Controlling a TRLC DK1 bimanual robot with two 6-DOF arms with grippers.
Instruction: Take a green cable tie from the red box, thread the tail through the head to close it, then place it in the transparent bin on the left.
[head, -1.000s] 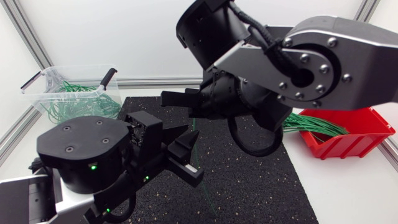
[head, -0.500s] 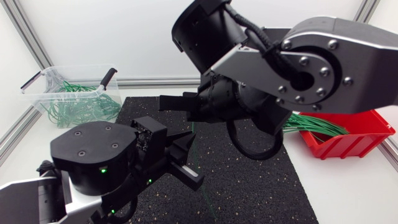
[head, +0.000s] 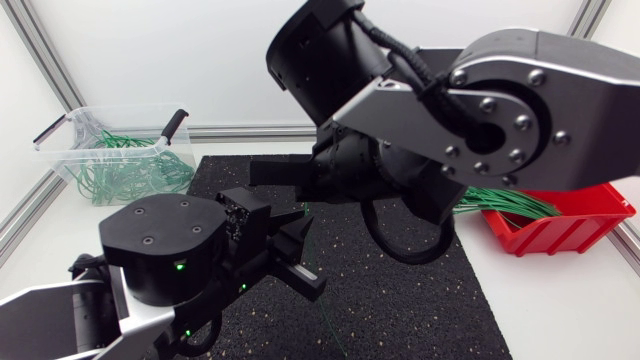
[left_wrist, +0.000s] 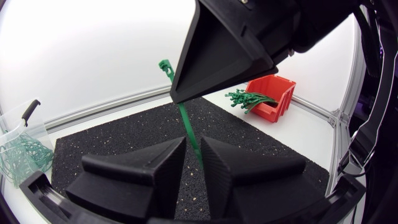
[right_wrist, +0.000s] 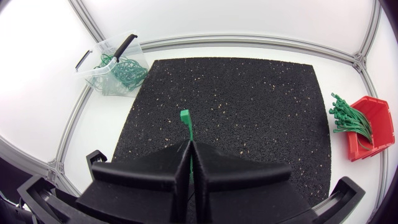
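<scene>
Red box of green ties, clear bin (more ties), right gripper clamped on cable tie, left gripper apart.

A robotics lab bench: white table framed by aluminium profile rails, black speckled mat, red box, transparent bin.

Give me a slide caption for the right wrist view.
Right tool shut on a green cable tie, its head poking out over the black mat.
</scene>
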